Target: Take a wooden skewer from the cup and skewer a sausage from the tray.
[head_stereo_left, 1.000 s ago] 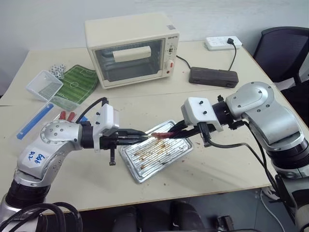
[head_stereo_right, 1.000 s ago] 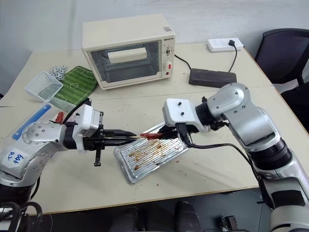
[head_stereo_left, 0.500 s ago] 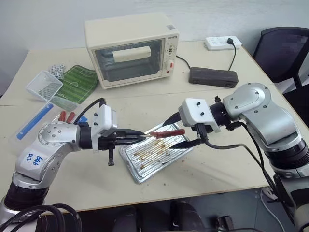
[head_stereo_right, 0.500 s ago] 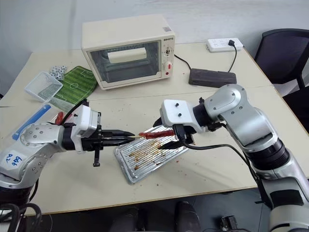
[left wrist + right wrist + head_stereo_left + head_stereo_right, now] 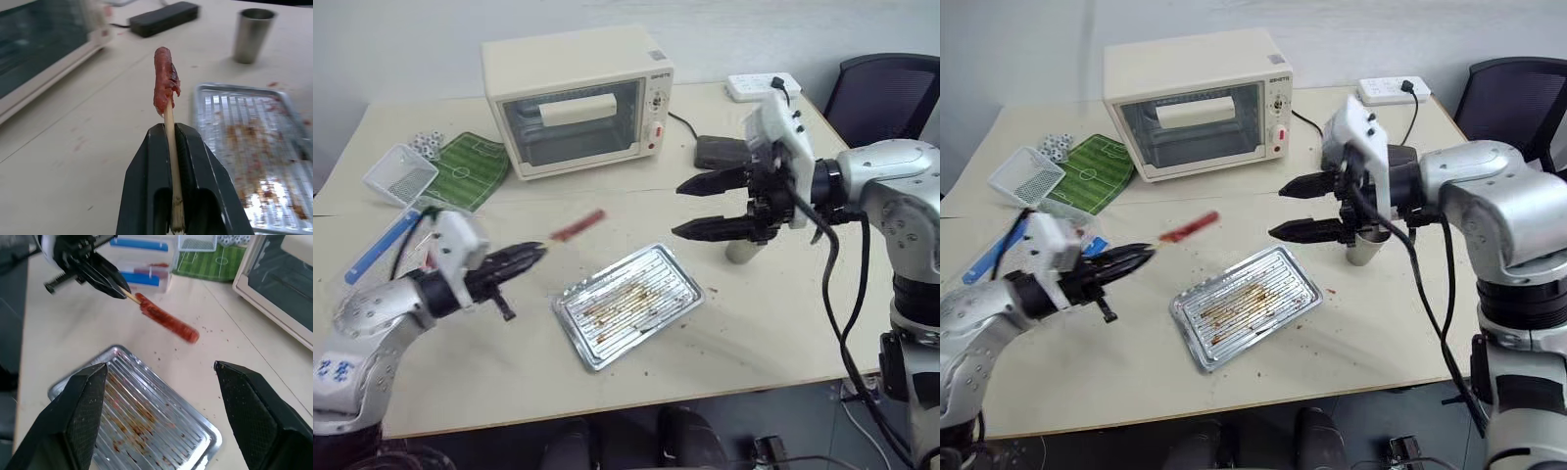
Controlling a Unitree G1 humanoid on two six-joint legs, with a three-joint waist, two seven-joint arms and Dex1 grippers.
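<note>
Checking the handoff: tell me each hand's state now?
Left hand: closed on the wooden skewer carrying the sausage.
Right hand: open, empty.

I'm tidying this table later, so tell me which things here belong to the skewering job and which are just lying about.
Part of the job:
- skewer, held in the left gripper
- sausage, already on it
- tray
- cup
- clear plastic box

Lying about:
- toaster oven
- power strip
- black box
- mesh basket
- football mat

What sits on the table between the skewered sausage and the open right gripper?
The tray lies below that gap in the right wrist view; between the sausage and the right gripper there is otherwise bare, crumb-speckled table.
</note>
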